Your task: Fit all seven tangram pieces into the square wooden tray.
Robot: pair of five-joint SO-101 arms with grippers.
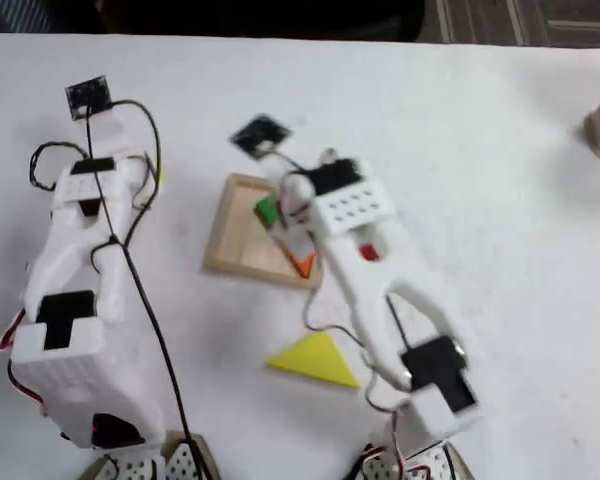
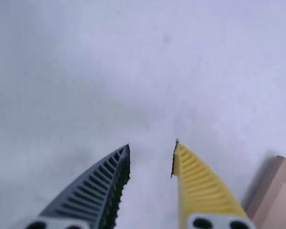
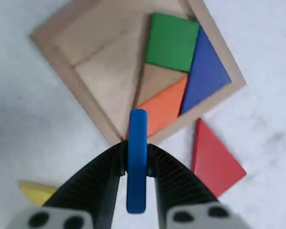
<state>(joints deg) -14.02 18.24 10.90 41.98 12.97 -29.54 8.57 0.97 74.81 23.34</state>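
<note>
Right jaws are shut on a blue piece (image 3: 137, 126), held edge-on just above the tray (image 3: 62, 69) rim beside the orange parallelogram (image 3: 164, 107). Green square (image 3: 171, 42) and blue triangle (image 3: 207, 76) are seated too. Red triangle (image 3: 212, 160) lies just outside the tray. Left jaws are open, empty, over bare surface (image 2: 133, 57). You'll want to lay the piece flat and square it to a free gap before release; don't nudge the orange.

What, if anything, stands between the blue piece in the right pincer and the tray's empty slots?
Nothing visible does. The right pincer holds the blue piece edge-on by a corner of the tray, and the bare slots lie open just beyond.
</note>
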